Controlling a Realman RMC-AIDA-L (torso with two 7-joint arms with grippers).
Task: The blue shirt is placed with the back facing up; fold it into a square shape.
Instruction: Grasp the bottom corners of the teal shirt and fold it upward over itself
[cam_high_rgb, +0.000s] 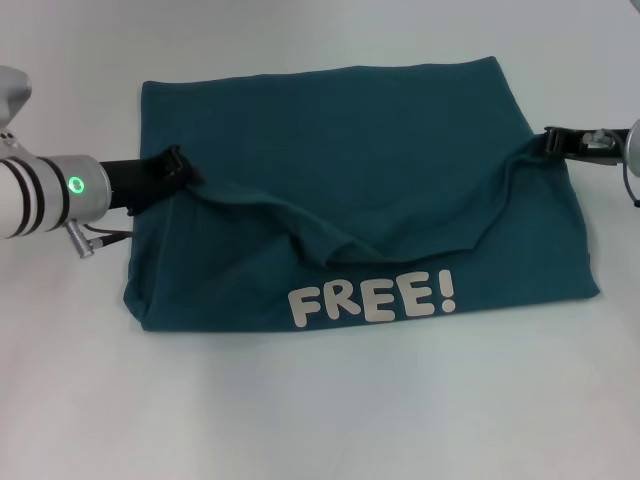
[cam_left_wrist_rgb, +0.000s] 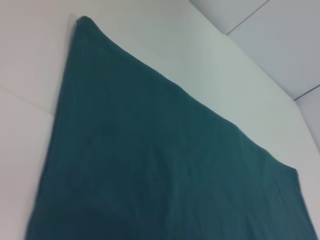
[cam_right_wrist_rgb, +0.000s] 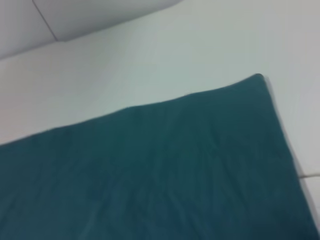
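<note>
The blue shirt (cam_high_rgb: 350, 150) lies on the white table, partly folded, with white "FREE!" lettering (cam_high_rgb: 372, 298) showing near its front edge. My left gripper (cam_high_rgb: 180, 168) is at the shirt's left side and shut on a fabric edge. My right gripper (cam_high_rgb: 553, 141) is at the shirt's right side and shut on the same edge. The held layer sags between them across the middle of the shirt (cam_high_rgb: 330, 235). The left wrist view (cam_left_wrist_rgb: 150, 165) and the right wrist view (cam_right_wrist_rgb: 150, 175) show plain shirt fabric and the table around it, no fingers.
The white table (cam_high_rgb: 320, 420) surrounds the shirt. A table seam shows in the left wrist view (cam_left_wrist_rgb: 30, 102). A wall edge shows in the right wrist view (cam_right_wrist_rgb: 45, 22).
</note>
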